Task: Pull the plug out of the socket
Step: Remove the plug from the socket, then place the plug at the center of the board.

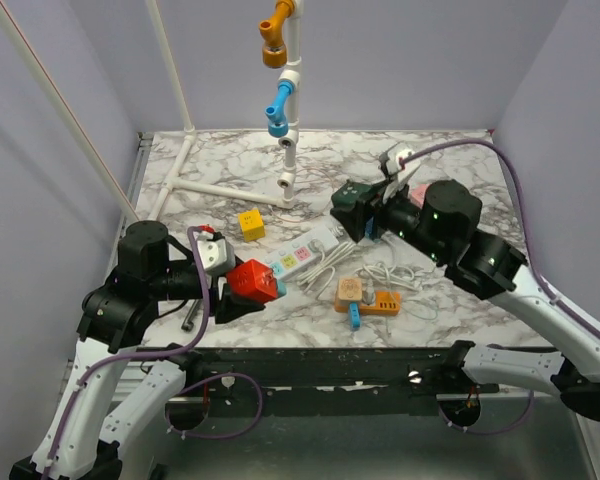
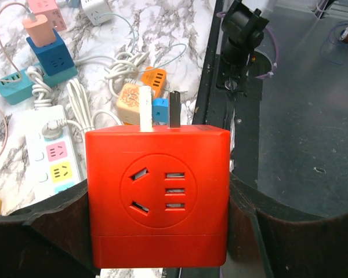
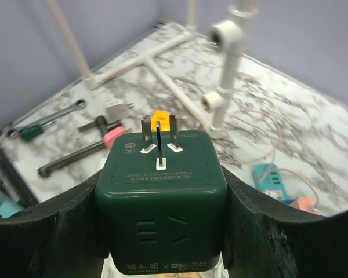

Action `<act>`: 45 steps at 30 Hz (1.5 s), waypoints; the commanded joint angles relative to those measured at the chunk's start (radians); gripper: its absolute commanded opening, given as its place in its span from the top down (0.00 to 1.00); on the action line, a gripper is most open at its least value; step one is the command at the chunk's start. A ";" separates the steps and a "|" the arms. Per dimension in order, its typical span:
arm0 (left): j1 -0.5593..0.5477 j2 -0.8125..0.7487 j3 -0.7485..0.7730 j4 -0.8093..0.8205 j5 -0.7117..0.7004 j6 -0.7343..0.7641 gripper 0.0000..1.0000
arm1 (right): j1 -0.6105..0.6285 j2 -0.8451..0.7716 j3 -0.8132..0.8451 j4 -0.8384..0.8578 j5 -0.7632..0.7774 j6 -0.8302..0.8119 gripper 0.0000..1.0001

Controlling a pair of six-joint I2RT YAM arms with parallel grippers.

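The left fingers (image 2: 52, 226) clamp a red plastic cube adapter plug (image 2: 156, 197) from both sides, its metal prongs bare. The right fingers (image 3: 69, 226) grip a dark green cube adapter (image 3: 162, 197), its prongs likewise bare, right of centre in the top view. The long white power strip with pastel outlets (image 1: 305, 250) lies mid-frame on the marble counter (image 1: 460, 180). Its lower-left end only looks close to the red cube, which is held well above it.

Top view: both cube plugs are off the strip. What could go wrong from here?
1. The red cube hangs in the left gripper well above the level of the power strip; if dropped, it might hit the strip.
2. The green cube in the right gripper shows bare prongs; lowered carelessly, they might snag the loose white cords.
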 commanded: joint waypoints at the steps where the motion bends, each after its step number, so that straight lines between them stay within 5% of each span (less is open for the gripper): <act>1: 0.003 0.001 0.049 0.062 0.038 -0.029 1.00 | -0.224 0.068 -0.056 0.102 -0.214 0.183 0.99; 9: 0.003 -0.011 0.033 0.102 0.053 -0.063 1.00 | -0.271 0.040 -0.151 0.237 -0.347 0.239 0.99; 15: 0.003 -0.013 0.031 0.128 0.070 -0.081 1.00 | -0.310 0.042 -0.173 0.134 -0.176 0.305 0.99; 24: 0.003 -0.020 0.051 0.084 0.077 -0.046 1.00 | -0.670 0.124 -0.218 -0.009 -0.189 0.554 0.99; 30: 0.003 -0.031 0.045 0.073 0.076 -0.033 1.00 | -0.710 0.142 -0.226 -0.154 0.021 0.598 0.92; 33: 0.003 -0.027 0.051 0.069 0.075 -0.031 1.00 | -0.737 0.114 -0.277 -0.148 0.107 0.616 0.84; 45: 0.003 -0.023 0.058 0.074 0.066 -0.037 1.00 | -0.820 0.372 -0.309 0.010 0.107 0.645 0.86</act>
